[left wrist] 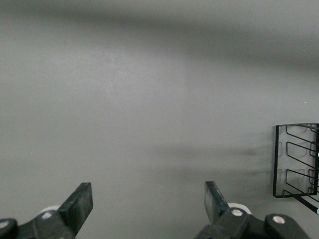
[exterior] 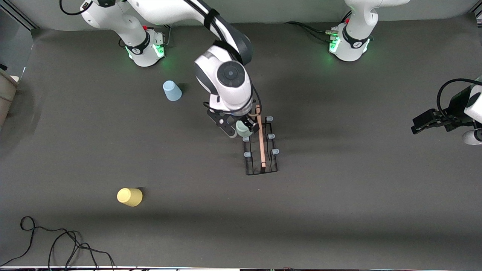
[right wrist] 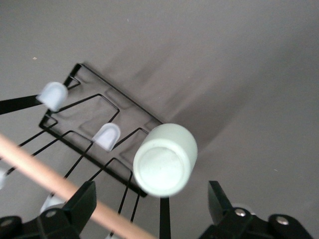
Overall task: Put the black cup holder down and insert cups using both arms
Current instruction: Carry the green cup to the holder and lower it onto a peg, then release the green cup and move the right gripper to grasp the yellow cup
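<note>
The black cup holder [exterior: 269, 168] stands mid-table, its wooden rod [exterior: 260, 139] along the top. The pale green cup [exterior: 243, 130] sits mouth down on a peg at the holder's end nearest the robot bases. My right gripper [exterior: 241, 130] is just above it, open, with its fingers apart from the cup. In the right wrist view the cup [right wrist: 164, 159] sits over the rack [right wrist: 94, 99] beside two bare blue-tipped pegs [right wrist: 107, 135], ahead of my open gripper [right wrist: 149, 204]. My left gripper [exterior: 423, 122] waits open and empty at the left arm's end of the table. It also shows in the left wrist view [left wrist: 148, 201].
The light blue cup [exterior: 172, 90] stands mouth down near the right arm's base. The yellow cup [exterior: 130, 197] sits nearer the front camera, toward the right arm's end. Loose black cables [exterior: 56, 244] lie at the table's front corner. The left wrist view shows a corner of the holder [left wrist: 274, 162].
</note>
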Robot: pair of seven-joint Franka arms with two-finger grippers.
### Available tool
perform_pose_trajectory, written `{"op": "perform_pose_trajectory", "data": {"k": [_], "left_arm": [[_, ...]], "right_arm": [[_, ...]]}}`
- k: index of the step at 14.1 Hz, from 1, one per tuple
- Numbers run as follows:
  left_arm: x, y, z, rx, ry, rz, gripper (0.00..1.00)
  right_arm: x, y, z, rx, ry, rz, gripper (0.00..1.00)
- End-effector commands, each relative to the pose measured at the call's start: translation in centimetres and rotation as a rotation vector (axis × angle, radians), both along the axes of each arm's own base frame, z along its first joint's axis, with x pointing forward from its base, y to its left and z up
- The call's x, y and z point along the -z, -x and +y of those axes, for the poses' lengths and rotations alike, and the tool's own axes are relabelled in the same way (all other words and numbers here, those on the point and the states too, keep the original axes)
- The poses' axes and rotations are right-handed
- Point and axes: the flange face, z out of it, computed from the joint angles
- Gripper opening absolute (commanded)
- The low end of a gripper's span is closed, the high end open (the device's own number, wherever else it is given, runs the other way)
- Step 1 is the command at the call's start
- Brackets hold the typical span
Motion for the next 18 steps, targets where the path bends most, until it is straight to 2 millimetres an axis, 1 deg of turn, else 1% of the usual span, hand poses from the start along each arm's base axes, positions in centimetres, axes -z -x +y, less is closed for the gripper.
{"op": "perform_pose_trajectory", "data": {"k": [1,3,5,6,7,8,9,11,12,13,14,16,18], "left_arm": [[-0.3,-0.1,-0.2,0.016,0.0,0.015,1.0],[-0.5,-0.2,-0.2,0.016,-0.002,0.006,1.0],[-0.7,-0.2,0.1,0.013,-0.002,0.0,1.0],[-0.8,-0.2,-0.2,0.016,-0.002,-0.003,1.0],[-0.9,-0.1,-0.7,0.022,-0.001,0.003,1.0],[-0.9,-0.1,-0.9,0.021,-0.002,0.002,1.0],[-0.9,-0.1,-0.8,0.025,-0.002,0.001,1.0],[-0.8,-0.1,-0.6,0.018,-0.001,0.007,1.0],[-0.8,0.0,-0.7,0.013,-0.001,0.009,1.0],[-0.8,0.0,-0.8,0.015,0.0,0.009,1.0],[-0.9,0.0,-0.8,0.019,-0.001,0.008,1.0],[-1.5,0.0,-1.1,0.019,0.0,-0.006,1.0],[-1.7,0.0,-1.3,0.025,0.0,-0.009,1.0]], "right_arm": [[-7.9,-2.2,-3.7,-0.042,-0.007,0.04,1.0],[-11.0,-4.1,-7.7,-0.153,-0.009,0.056,1.0],[-12.6,-7.1,-13.7,-0.277,-0.02,0.058,1.0],[-13.0,-8.8,-17.5,-0.372,-0.026,0.066,1.0],[-12.9,-10.8,-21.7,-0.487,-0.019,0.069,1.0],[-12.8,-12.4,-25.7,-0.564,-0.022,0.067,1.0],[-12.6,-13.9,-29.6,-0.61,-0.023,0.067,1.0],[-12.3,-15.8,-35.6,-0.691,-0.001,0.061,1.0],[-12.1,-16.4,-38.0,-0.727,0.015,0.06,1.0],[-11.6,-17.4,-40.3,-0.759,0.026,0.042,1.0],[-10.3,-18.5,-42.2,-0.791,0.032,0.018,1.0],[-7.0,-20.0,-44.2,-0.817,0.035,-0.007,1.0],[-2.4,-21.0,-45.0,-0.823,0.047,-0.023,1.0]]}}
